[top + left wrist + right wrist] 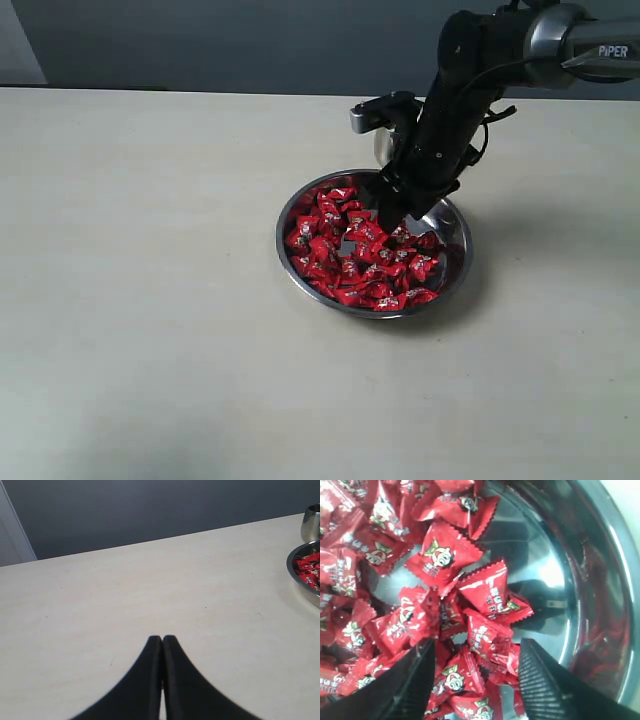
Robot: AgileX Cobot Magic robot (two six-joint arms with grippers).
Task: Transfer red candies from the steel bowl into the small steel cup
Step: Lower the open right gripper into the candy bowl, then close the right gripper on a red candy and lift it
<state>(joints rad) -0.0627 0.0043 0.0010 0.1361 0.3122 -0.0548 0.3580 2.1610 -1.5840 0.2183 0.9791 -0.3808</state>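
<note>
The steel bowl (283, 238) sits right of the table's middle, holding a heap of the red candies (350, 262). My right gripper (388, 213) reaches down into the bowl from the far right. In the right wrist view it (477, 649) is open, its ribbed fingers (540, 680) straddling several candies (485, 635) above the bowl's bare wall (600, 580); nothing is pinched. The small steel cup (383, 150) stands just behind the bowl, mostly hidden by the arm. My left gripper (162, 639) is shut and empty over bare table, with the cup (311, 522) and the bowl (299, 581) far off to its side.
The pale tabletop (140, 280) spreads wide to the left and front of the bowl. A dark wall (200, 40) runs behind the table's far edge. My left arm is out of the exterior view.
</note>
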